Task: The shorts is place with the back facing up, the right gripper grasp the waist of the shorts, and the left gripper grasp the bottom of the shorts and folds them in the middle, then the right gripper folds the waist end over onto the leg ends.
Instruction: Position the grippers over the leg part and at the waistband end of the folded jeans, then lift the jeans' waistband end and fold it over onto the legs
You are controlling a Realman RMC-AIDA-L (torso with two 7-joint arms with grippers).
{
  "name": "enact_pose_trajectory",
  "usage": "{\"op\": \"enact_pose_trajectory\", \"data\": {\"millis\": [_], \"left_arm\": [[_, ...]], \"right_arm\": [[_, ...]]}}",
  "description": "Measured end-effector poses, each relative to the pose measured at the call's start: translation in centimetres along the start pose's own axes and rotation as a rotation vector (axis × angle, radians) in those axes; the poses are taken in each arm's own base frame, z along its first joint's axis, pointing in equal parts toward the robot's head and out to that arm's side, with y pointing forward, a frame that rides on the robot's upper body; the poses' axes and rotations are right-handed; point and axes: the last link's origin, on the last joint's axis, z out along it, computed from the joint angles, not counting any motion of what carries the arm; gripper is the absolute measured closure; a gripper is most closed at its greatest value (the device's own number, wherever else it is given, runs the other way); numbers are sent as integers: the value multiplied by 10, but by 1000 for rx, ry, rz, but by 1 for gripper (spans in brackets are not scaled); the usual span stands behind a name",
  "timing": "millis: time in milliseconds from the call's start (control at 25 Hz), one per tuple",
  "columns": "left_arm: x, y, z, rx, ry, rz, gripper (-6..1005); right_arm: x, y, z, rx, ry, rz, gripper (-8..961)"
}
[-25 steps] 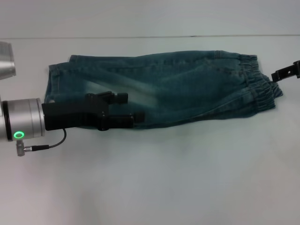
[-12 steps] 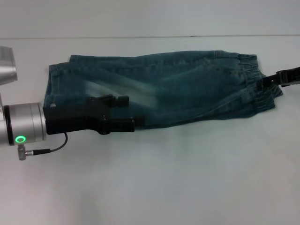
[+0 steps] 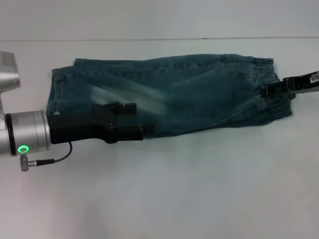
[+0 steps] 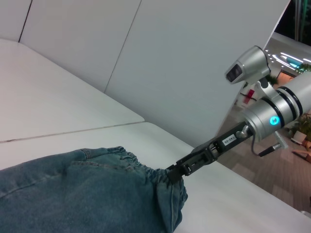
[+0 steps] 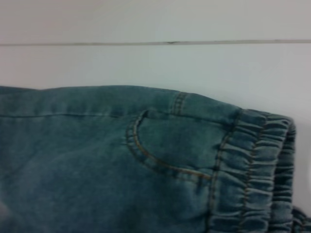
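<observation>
Denim shorts (image 3: pixel 164 94) lie folded lengthwise across our worktop (image 3: pixel 199 189). Our right claw (image 3: pixel 271 90) just moved in, now pinching the waist (image 3: pixel 276 89); left claw (image 3: pixel 130 119) spread open near the leg ends (image 3: pixel 54 92).

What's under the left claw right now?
Under the left claw lies the near edge of the folded shorts, close to the leg ends. The denim and table directly beneath it are covered.
</observation>
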Motion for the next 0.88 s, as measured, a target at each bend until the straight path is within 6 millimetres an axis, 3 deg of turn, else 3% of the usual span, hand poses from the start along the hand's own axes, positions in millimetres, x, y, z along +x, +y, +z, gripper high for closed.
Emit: {"op": "enact_pose_trajectory", "data": {"millis": [440,680,880], "left_arm": [[-2,-2,0,15,1,6,100],[-2,-2,1,12,2,4,117],[0,-2,1,15,12,5,131]], "right_arm": [[3,-3,-5,-14,5,-28,252],[4,-2,-5,-16,6,-36,489],[6,-2,-5,-25,4,-47,584]]}}
